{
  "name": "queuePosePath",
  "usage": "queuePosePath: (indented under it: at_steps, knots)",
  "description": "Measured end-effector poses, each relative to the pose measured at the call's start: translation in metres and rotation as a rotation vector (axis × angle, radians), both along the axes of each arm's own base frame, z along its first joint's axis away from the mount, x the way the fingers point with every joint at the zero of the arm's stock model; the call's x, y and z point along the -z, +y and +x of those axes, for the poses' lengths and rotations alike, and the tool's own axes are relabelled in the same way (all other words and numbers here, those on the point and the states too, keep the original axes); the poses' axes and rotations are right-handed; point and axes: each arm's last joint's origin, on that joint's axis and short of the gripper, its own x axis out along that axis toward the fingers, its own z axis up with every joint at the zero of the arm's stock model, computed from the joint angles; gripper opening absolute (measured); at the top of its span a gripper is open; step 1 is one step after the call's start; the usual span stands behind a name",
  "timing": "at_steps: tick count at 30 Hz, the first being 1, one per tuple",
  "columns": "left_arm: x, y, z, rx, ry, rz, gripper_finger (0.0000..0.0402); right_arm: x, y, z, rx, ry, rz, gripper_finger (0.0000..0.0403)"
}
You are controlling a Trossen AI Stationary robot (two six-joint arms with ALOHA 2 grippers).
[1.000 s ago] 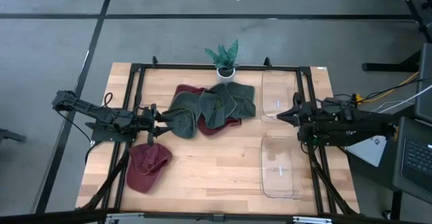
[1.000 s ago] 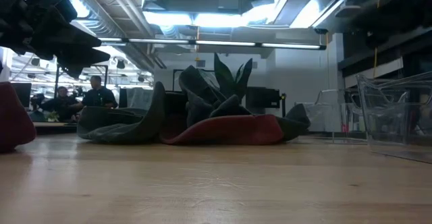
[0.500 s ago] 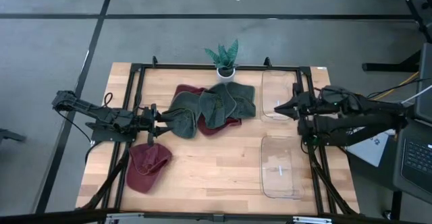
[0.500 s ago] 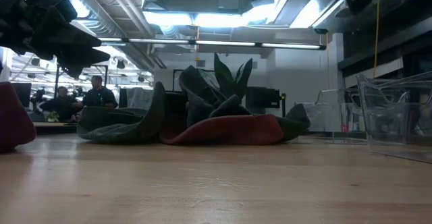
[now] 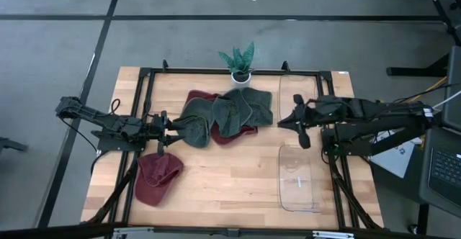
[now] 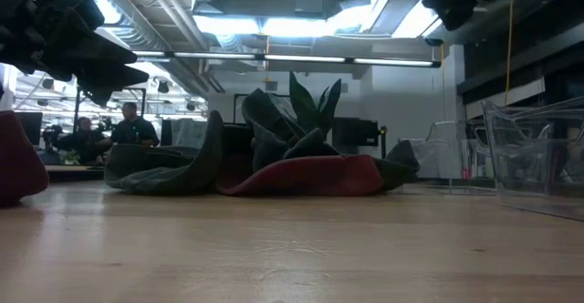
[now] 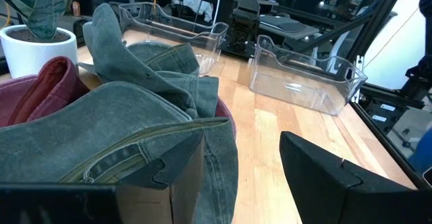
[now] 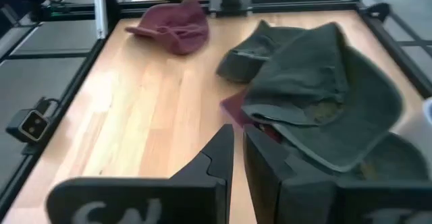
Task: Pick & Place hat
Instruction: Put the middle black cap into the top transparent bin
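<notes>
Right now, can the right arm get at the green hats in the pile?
Probably yes. The right gripper hangs just right of the green hats, pointing at them, fingers nearly closed. Only bare table shows between; the clear bins sit behind it.

No text, label, brand, number or sign is showing legibly anywhere in these views. Pale rounded marks are showing on the dark body of the right gripper [image 8: 236,158] in its own wrist view, just behind the fingers, but they are too blurred and cut off to read. A faint pale mark is sitting on the floor of the clear tray [image 5: 299,180] just beside that gripper in the high view, too small to make out.
</notes>
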Motion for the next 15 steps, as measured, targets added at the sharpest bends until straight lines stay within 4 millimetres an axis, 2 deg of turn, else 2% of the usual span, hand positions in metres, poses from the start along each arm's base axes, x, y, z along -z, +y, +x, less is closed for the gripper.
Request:
queuePosePath:
  at_steps: [8,15]
  knots:
    - [0.000,0.000,0.000,0.000,0.000,0.000,0.0191,0.012,0.019,0.026,-0.092,0.035,-0.003,0.0036]
    - [0.000,0.000,0.000,0.000,0.000,0.000,0.0191,0.033,0.032,0.054,-0.136,0.101,-0.010,0.0036]
